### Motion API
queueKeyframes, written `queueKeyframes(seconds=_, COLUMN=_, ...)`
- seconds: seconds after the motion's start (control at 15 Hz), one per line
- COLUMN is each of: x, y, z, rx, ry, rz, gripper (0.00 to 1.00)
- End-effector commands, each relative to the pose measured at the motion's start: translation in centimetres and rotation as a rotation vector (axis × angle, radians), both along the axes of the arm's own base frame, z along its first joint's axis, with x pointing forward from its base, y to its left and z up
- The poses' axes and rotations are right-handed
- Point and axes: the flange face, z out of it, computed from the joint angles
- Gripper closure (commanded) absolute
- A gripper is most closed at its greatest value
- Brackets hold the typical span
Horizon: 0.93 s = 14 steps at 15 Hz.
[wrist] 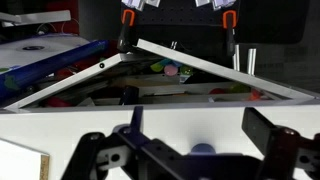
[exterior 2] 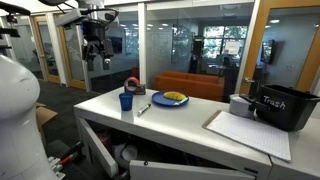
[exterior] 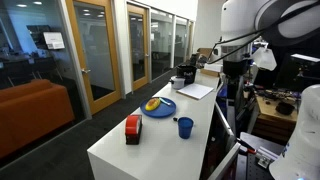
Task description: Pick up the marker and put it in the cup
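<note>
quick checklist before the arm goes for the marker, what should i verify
1. Marker found: ok. The marker lies flat on the table, between the cup and the plate.
2. Gripper empty: ok. In the wrist view the fingers are spread with nothing between them.
3. Gripper over the marker: not ok. In an exterior view the gripper hangs high and off to the side of the table.
4. Cup upright with its mouth up: ok.
5. Cup empty: cannot tell; no view looks inside.
6. Room around the marker: cannot tell. It lies close to the cup, and whether there is a gap is too small to judge.
</note>
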Motion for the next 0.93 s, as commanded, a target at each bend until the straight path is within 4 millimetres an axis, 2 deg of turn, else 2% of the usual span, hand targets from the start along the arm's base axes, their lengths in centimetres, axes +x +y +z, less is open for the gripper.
queueKeyframes(seconds=0.0, x=0.0, y=0.0, z=0.0, rx=0.000, ry=0.001, rz=0.000, gripper=0.00)
queueKeyframes(seconds=0.6, x=0.0, y=0.0, z=0.0, rx=0.000, ry=0.001, rz=0.000, gripper=0.00)
queueKeyframes(seconds=0.87, x=1.4, y=0.4, z=0.0, rx=-0.007, ry=-0.034, rz=0.004, gripper=0.00)
